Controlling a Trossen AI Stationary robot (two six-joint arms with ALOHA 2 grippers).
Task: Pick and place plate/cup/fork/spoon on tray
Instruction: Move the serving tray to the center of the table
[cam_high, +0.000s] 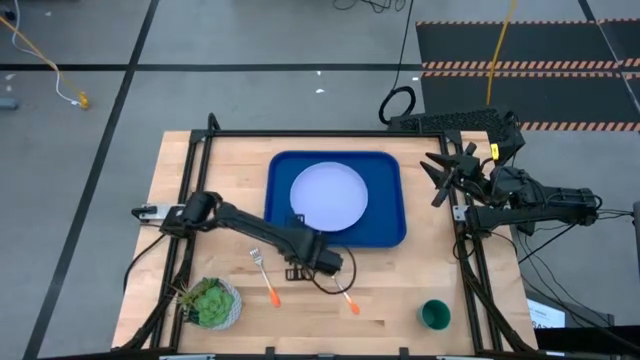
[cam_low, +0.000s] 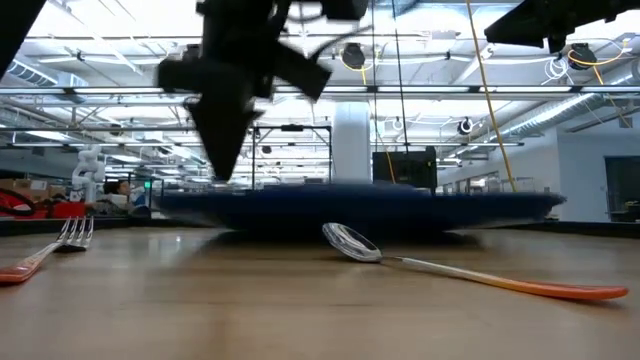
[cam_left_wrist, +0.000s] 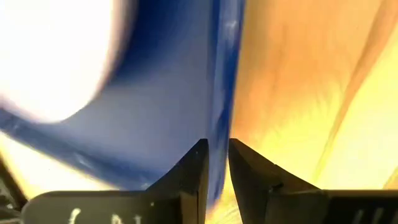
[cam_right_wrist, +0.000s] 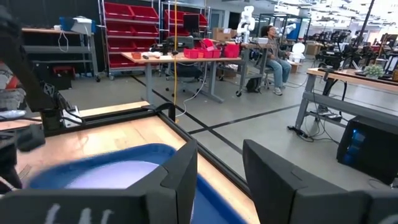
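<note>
Left end effector (cam_left_wrist: 216, 163) above tray (cam_high: 282, 228) rim
I'm over its near edge w/ plate (cam_high: 329, 196) aboard, prob to reposition; right end effector (cam_right_wrist: 219, 168) parked wide, empty

Left arm reaching low across, left gripper (cam_high: 296, 272) fingers narrowly apart, right arm folded aside, right gripper (cam_high: 445, 172) fingers spread

Robotics lab / big open workshop hall: grey concrete floor (cam_high: 250, 40) w/ black tape lines, striped hazard mat (cam_high: 530, 68), red parts bins on shelves (cam_right_wrist: 134, 31), workbenches (cam_right_wrist: 186, 59), seated person (cam_right_wrist: 277, 56), white humanoid robot (cam_right_wrist: 249, 17), exposed ceiling trusses (cam_low: 420, 60).
</note>
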